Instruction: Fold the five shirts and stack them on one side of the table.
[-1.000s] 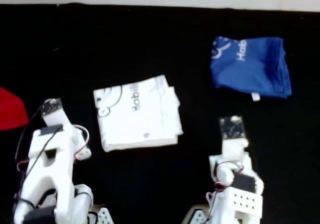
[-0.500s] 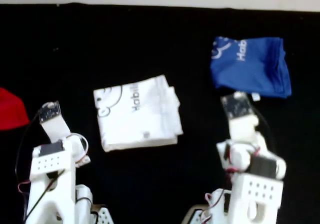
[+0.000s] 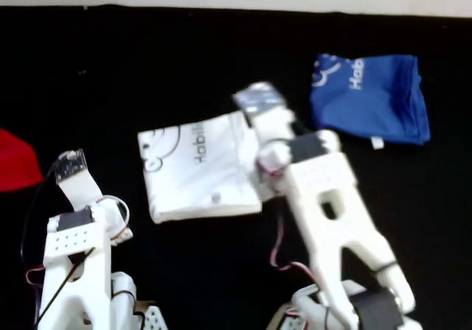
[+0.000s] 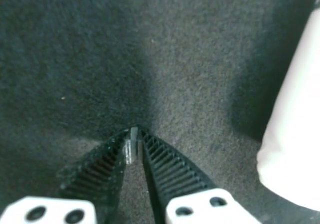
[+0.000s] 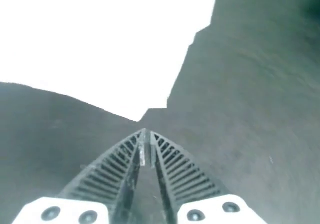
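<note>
The white folded shirt [image 3: 199,167] lies near the middle of the black table [image 3: 110,64], printed side up. The blue shirt [image 3: 369,97], folded too, sits well apart from it toward the far right. A red shirt [image 3: 16,160] pokes in at the left edge.

My right arm [image 3: 324,197] stretches across the white shirt's right side to its far corner. In my right wrist view, my right gripper [image 5: 145,146] has its jaws pressed together with nothing between them. Its tips sit over dark cloth just beside the edge of the white shirt [image 5: 100,43].

My left arm [image 3: 77,227] stands to the left of the white shirt, apart from it. My left gripper [image 4: 134,144] is over bare cloth, its jaws together and holding nothing. Off to one side there is a pale shape [image 4: 295,134]. It is probably the white shirt's edge, though I cannot be sure from this angle.
</note>
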Robot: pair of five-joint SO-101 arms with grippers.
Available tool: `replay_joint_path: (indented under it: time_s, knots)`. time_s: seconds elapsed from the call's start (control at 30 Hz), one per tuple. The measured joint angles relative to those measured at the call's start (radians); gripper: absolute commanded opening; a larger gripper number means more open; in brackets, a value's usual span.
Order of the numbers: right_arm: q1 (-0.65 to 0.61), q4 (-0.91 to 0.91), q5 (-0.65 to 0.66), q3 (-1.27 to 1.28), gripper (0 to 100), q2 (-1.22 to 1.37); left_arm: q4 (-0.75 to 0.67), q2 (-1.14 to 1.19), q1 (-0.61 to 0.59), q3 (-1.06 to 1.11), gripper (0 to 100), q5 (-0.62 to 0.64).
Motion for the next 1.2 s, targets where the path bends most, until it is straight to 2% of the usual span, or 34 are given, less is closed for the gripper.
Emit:
replay_joint_path:
  time_s: [0.37,0.63,0.8,1.0,1.2]
  knots:
    - [-0.058,-0.178,0.000,-0.011,1.2,0.224,0.000,0.000,0.000,0.000,2,0.000]
    - [-0.031,-0.201,-0.002,-0.011,1.2,0.374,0.000,0.000,0.000,0.000,2,0.000]
    - [0.057,-0.203,-0.002,-0.035,1.2,0.376,0.000,0.000,0.000,0.000,2,0.000]
    - [0.072,-0.161,-0.002,-0.041,1.2,0.272,0.000,0.000,0.000,0.000,2,0.000]
    - [-0.057,-0.104,-0.002,-0.038,1.2,0.161,0.000,0.000,0.000,0.000,2,0.000]
